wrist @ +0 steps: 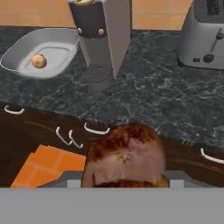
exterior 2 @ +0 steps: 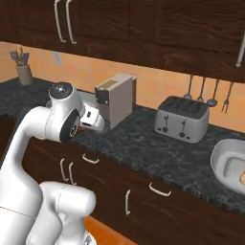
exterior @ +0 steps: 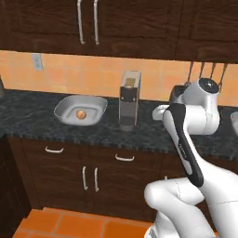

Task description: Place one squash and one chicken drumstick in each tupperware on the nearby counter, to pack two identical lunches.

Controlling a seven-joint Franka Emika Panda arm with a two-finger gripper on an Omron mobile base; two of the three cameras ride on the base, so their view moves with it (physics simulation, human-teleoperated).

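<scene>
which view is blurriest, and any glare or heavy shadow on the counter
Hand view: the glossy orange-brown chicken drumstick in the gripper looms close and smeared. Left base view: the pale grey-white tupperware tub holding the small tan-orange squash reads soft but evenly lit. Right base view: the black-grey speckled counter shows no strong glare or shadow.

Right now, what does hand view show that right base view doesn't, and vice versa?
Hand view adds: a chicken drumstick close up at the bottom, and a tupperware with a squash in it. Right base view adds: a second tupperware at the right edge, a utensil jar and hanging utensils. Both: coffee machine, toaster, counter.
</scene>
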